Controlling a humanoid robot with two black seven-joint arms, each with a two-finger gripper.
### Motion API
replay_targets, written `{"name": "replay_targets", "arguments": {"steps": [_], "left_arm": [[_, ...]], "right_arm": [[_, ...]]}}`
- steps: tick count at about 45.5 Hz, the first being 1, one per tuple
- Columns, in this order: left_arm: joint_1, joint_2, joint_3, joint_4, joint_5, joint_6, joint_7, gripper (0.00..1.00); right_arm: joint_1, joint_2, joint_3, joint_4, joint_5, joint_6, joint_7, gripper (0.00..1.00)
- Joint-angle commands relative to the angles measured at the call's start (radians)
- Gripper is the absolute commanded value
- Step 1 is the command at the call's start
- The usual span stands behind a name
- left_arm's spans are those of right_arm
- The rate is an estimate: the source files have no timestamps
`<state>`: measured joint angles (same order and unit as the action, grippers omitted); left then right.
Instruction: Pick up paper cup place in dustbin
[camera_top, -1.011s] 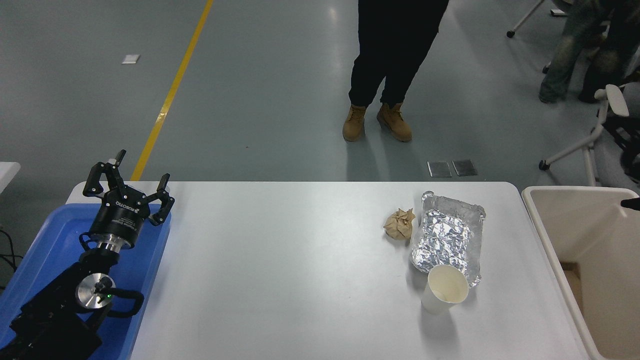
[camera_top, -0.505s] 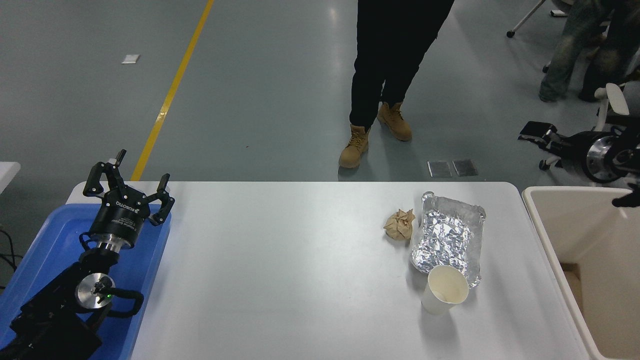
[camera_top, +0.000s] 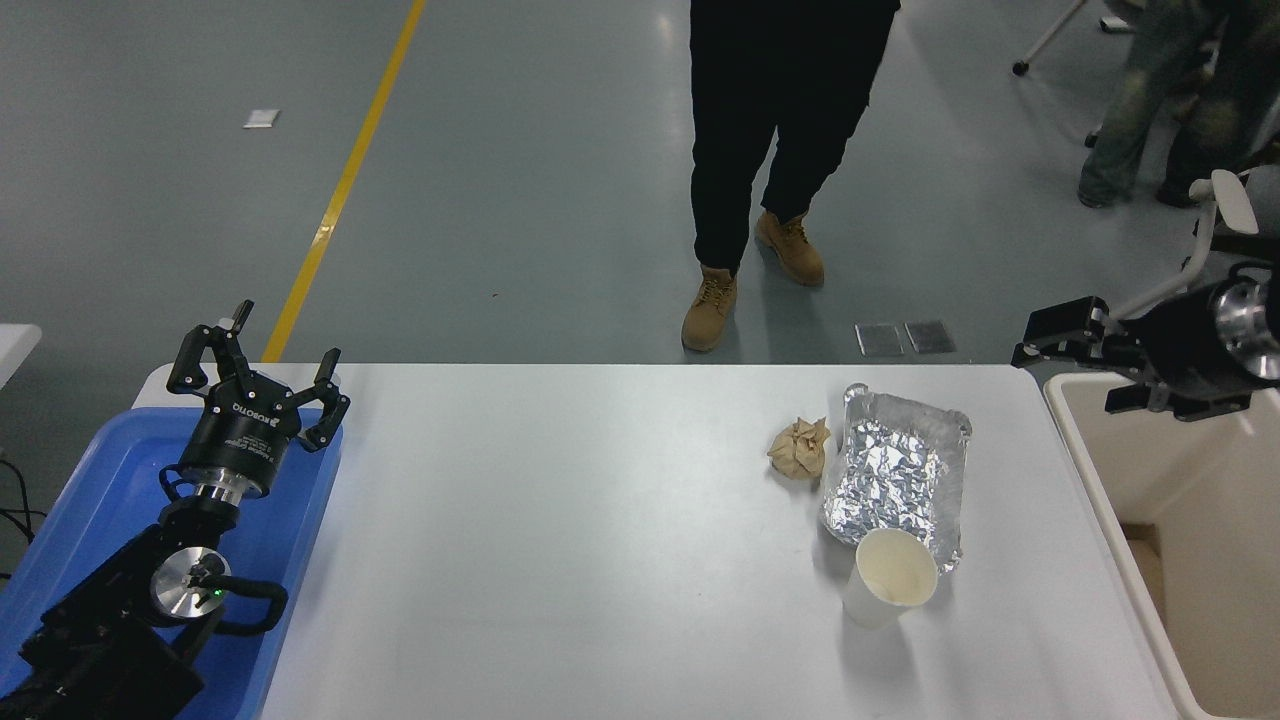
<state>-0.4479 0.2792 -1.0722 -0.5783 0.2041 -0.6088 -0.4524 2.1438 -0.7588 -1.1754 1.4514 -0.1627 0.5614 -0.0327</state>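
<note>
Right now the paper cup (camera_top: 889, 578) stands upright on the white table (camera_top: 560, 540), well apart from both grippers, its cream inside facing up. Touching or just overlapping its far side lies a crinkled silver foil tray (camera_top: 897, 475), and just left of the tray sits a crumpled brown paper ball (camera_top: 800, 447). Tray and ball both lie between the cup and the table's far edge.

At the right edge the right gripper (camera_top: 1062, 342) reaches in on its black arm, pointing left, above the far left corner of the dustbin (camera_top: 1100, 470). Its fingers (camera_top: 1062, 328) are seen side-on and blurred, but they are spread apart; nothing is seen between them. From those fingers the cup lies nearer the camera and to the left, with the foil tray between.

At the lower left the left gripper (camera_top: 258, 368) is parked over a shallow blue tray (camera_top: 90, 480), fingers (camera_top: 327, 372) spread apart and holding nothing; the cup is far to their right.

Beyond the table a person in dark trousers and tan boots (camera_top: 712, 310) stands on the grey floor.
</note>
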Motion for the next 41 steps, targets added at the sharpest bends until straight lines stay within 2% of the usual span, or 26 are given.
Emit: {"name": "replay_targets", "arguments": {"steps": [1,19,41], "left_arm": [[0.000,0.000,0.000,0.000,0.000,0.000,0.000,0.98],[0.000,0.000,0.000,0.000,0.000,0.000,0.000,0.98],[0.000,0.000,0.000,0.000,0.000,0.000,0.000,0.98]], "right_arm": [[0.172,0.073,-0.105,0.020,0.109,0.158,0.001,1.00],[0.301,0.229,-0.138,0.018,0.170,0.204,0.001,1.00],[0.231,0.289,-0.158,0.020,0.204,0.186,0.001,1.00]]}}
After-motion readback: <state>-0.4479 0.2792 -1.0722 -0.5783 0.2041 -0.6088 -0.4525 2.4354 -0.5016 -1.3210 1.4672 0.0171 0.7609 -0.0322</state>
